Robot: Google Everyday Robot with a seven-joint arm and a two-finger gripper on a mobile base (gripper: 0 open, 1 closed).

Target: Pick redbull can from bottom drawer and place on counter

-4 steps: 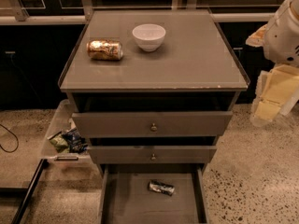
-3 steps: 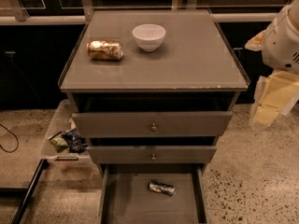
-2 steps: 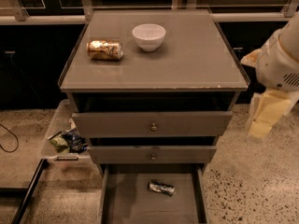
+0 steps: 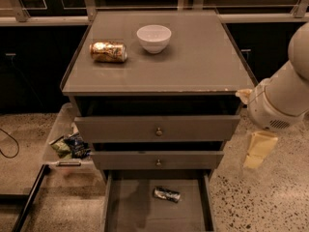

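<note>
The redbull can (image 4: 167,194) lies on its side on the floor of the open bottom drawer (image 4: 135,209), right of the middle. The counter (image 4: 198,62) is the flat grey-brown cabinet top above. My white arm (image 4: 282,98) comes in from the right edge. My pale gripper (image 4: 259,150) hangs beside the cabinet's right side, at about the height of the middle drawer, well above and to the right of the can, holding nothing that I can see.
A fat gold-orange can (image 4: 108,52) lies on its side on the counter's left; a white bowl (image 4: 154,37) stands beside it. The two brass-knobbed upper drawers (image 4: 157,129) are partly open. A clear bin of snack bags (image 4: 67,144) sits on the speckled floor at left.
My arm has swung lower and a little left, closer to the cabinet's right side, and the gripper has dropped. The cans, bowl and drawers have not moved.
</note>
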